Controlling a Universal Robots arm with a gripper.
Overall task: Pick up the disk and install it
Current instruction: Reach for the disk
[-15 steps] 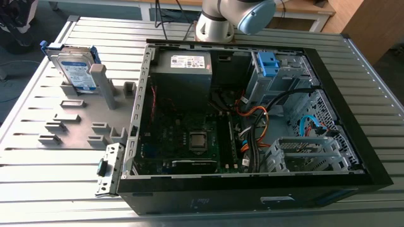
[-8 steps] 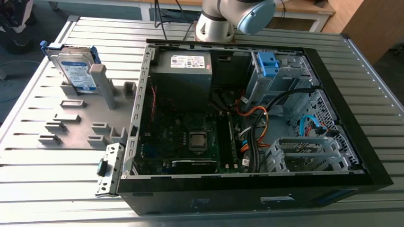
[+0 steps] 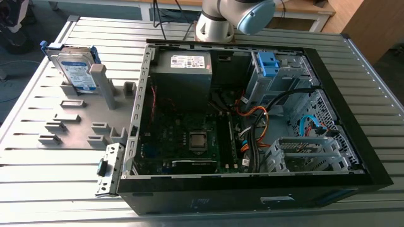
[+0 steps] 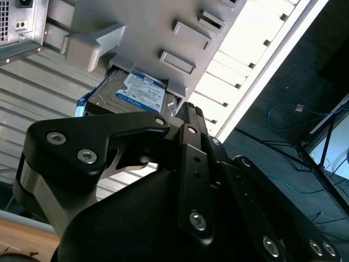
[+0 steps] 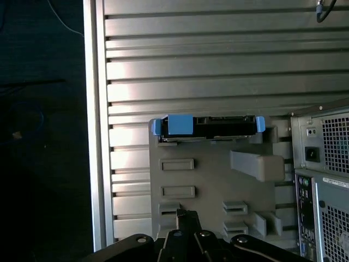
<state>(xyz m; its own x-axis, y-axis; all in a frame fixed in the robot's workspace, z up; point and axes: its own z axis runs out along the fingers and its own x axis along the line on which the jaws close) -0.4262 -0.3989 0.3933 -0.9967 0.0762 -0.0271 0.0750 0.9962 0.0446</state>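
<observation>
Disk [image 3: 74, 71]: silver-grey metal body, smooth white-blue paper label, bright blue plastic carrier. Holder plate [image 3: 75, 124]: matt grey plastic. Bench [image 3: 38, 175]: ribbed bare metal slats, satin sheen w/ glare. PC case [image 3: 252, 201]: matt black outside, dull bare sheet metal inside. Claw [image 4: 188, 117]: matt black, shiny screws.

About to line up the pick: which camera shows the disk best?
The exterior view: the disk stands on edge in the grey rack, label face and blue frame in plain sight. The second wrist view shows its label face, partly hidden; the first wrist view shows its blue-framed edge.
</observation>
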